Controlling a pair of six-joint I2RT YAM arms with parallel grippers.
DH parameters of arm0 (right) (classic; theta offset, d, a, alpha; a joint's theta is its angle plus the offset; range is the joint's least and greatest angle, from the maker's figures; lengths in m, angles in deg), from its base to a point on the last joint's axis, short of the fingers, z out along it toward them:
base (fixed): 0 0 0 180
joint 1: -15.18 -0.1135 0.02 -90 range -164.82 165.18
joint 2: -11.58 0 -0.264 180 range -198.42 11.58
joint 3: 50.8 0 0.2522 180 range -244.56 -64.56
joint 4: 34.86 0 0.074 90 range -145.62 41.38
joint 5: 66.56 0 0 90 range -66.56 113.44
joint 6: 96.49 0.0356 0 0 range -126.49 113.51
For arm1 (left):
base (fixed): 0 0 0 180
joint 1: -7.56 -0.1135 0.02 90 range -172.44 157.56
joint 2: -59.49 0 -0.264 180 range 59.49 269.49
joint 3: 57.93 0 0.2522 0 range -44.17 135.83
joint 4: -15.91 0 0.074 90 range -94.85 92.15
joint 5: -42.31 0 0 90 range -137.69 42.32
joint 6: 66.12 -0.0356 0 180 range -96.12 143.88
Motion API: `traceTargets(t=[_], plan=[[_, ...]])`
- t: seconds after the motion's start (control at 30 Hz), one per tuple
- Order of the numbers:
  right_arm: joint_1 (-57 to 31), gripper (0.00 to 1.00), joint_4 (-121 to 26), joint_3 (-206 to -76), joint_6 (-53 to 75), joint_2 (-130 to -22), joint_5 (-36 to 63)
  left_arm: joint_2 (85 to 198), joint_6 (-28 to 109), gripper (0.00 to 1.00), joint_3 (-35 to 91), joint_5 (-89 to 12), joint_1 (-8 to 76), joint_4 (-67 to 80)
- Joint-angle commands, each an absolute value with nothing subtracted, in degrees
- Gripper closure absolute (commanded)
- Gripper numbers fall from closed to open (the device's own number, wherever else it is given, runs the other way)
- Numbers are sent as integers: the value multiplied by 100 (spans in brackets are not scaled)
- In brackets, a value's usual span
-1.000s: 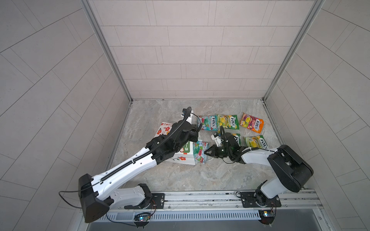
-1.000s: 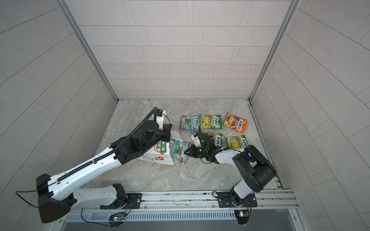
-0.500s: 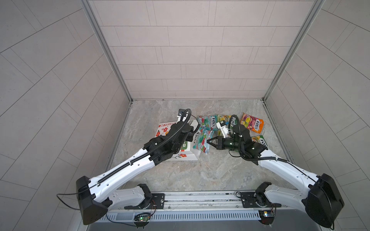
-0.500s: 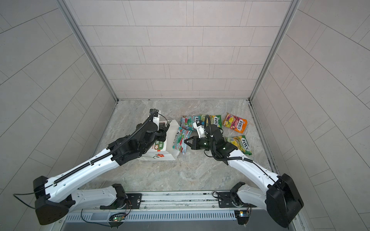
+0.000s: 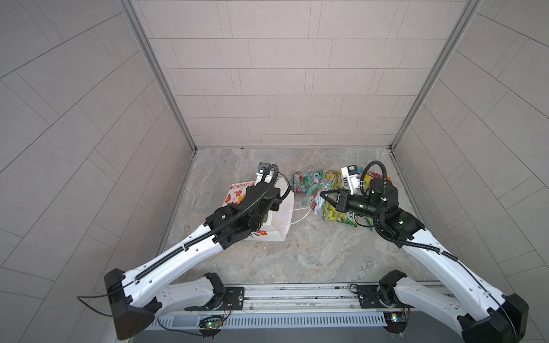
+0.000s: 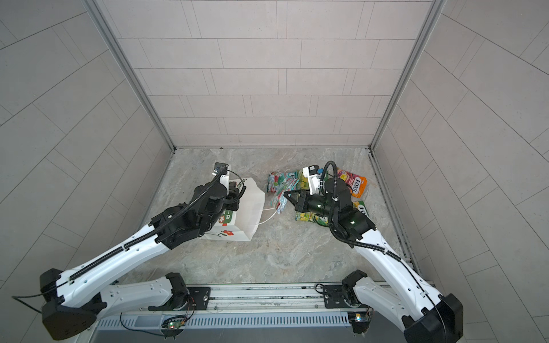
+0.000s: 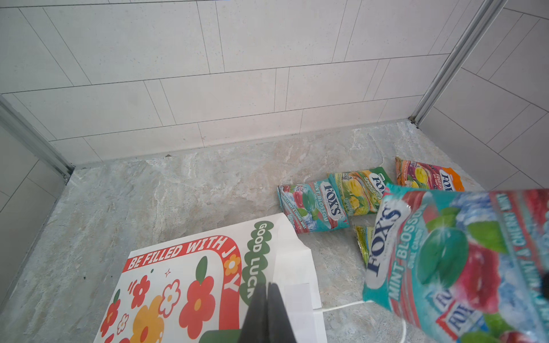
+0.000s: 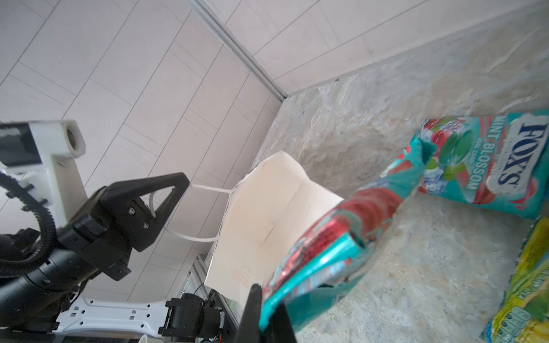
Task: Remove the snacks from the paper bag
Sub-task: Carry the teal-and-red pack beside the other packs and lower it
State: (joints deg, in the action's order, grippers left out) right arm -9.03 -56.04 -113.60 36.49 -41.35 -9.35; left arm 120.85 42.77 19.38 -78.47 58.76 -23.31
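Down on its side on the grey marble floor (image 5: 297,261) lies the tall white paper gift bag (image 5: 282,215) with its red flower print, mouth gaping toward the right gripper (image 5: 324,196). Over the printed face sits the left gripper (image 7: 267,292), fingers pressed tight together. In the right wrist view a white cord handle (image 8: 208,188) runs taut from those fingertips to the bag's rim.

The right fingers are pinched on the edge of a glossy teal-red FOX'S packet (image 8: 341,237). It hangs clear of the floor, just beyond the fingertips, between them and the bag mouth and apart from the paper. A second cord handle (image 5: 298,215) trails on the marble, reaching beneath it.

Beyond the right fingers, toward the back wall, a second teal-red packet (image 7: 315,205) lies flat against a green-yellow packet (image 7: 359,190), and an orange-pink packet (image 7: 427,175) lies just past that. More green-yellow packaging (image 5: 338,215) lies under the right gripper's body, and I can't tell how many pieces.

Bare marble spreads behind both grippers. The tiled back wall (image 5: 297,89) stands well beyond the fingertips.
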Motion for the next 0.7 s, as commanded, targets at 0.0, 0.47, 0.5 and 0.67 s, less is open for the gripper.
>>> traceTargets(t=[0.0, 0.47, 0.5, 0.67], plan=[[-691, 100, -6155, -11668, 3317, -3915, -360, 11824, 4096, 100, 1877, -8112, 5811, -2488], [-407, 100, -6708, -11706, 2709, -4656, -765, 11194, 4117, 100, 1939, -8038, 5570, -2536], [-407, 100, -6600, -11656, 2720, -4770, -900, 11154, 4128, 100, 1967, -7978, 5524, -2532], [-446, 100, -5821, -11454, 2926, -5477, -1549, 10996, 4264, 100, 2077, -7645, 5338, -2502]])
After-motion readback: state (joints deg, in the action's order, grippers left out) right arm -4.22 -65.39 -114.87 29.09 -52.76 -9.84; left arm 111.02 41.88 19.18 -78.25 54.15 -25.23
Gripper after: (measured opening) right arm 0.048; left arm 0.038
